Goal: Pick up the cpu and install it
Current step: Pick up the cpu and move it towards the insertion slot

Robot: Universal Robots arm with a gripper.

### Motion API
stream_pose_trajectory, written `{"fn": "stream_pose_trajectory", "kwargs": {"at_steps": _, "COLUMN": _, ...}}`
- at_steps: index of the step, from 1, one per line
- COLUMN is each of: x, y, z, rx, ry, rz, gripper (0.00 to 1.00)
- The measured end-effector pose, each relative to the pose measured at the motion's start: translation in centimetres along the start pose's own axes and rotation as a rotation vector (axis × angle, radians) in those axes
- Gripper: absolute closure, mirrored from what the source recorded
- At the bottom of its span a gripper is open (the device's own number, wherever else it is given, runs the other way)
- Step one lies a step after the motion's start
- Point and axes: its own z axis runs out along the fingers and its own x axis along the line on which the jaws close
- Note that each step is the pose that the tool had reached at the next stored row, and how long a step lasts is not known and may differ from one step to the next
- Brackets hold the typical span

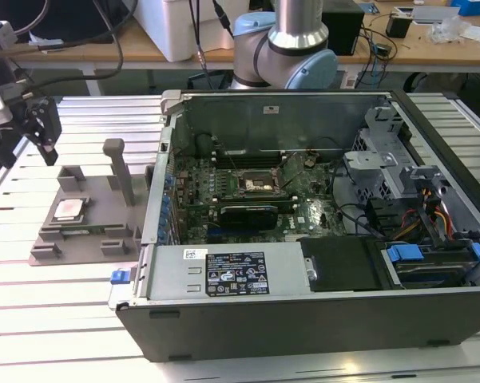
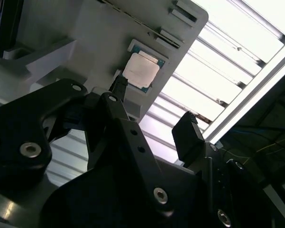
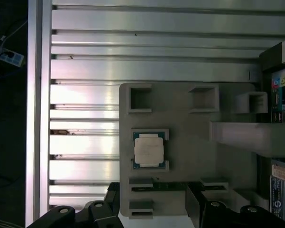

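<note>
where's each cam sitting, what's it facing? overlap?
Exterior view: off the arm, facing the open computer case and grey tray; shows arm and hand.
First wrist view: on the wrist, straight down on tray and cpu; hand shows.
Second wrist view: on the wrist, slanting past the open hand toward the cpu.
Shared: all three show the cpu in the tray.

a grey plastic tray (image 1: 96, 209) with an upright post (image 1: 120, 169) lies on a ribbed metal table (image 1: 56, 311), and an open computer case (image 1: 303, 323) stands just beside it on the exterior view's right. inside the case sit a green motherboard (image 1: 315, 214) with a black square socket (image 1: 255, 185), a black card (image 1: 247, 214) and coloured cables (image 1: 438, 219). a wooden desk (image 1: 136, 49) stands behind the table.
</note>
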Motion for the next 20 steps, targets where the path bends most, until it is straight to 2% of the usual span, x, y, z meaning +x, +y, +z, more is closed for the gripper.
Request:
{"fn": "stream_pose_trajectory", "kwargs": {"at_steps": 7, "x": 0.02, "y": 0.02, "z": 1.12, "rx": 0.0000, "ry": 0.0000, "rz": 0.000, "gripper": 0.34}}
{"fn": "stream_pose_trajectory", "kwargs": {"at_steps": 11, "x": 0.06, "y": 0.11, "z": 2.51, "rx": 0.0004, "ry": -0.0002, "rz": 0.000, "gripper": 0.34}}
{"fn": "stream_pose_trajectory", "kwargs": {"at_steps": 20, "x": 0.08, "y": 0.93, "z": 4.43, "rx": 0.0065, "ry": 0.0001, "rz": -0.003, "gripper": 0.34}}
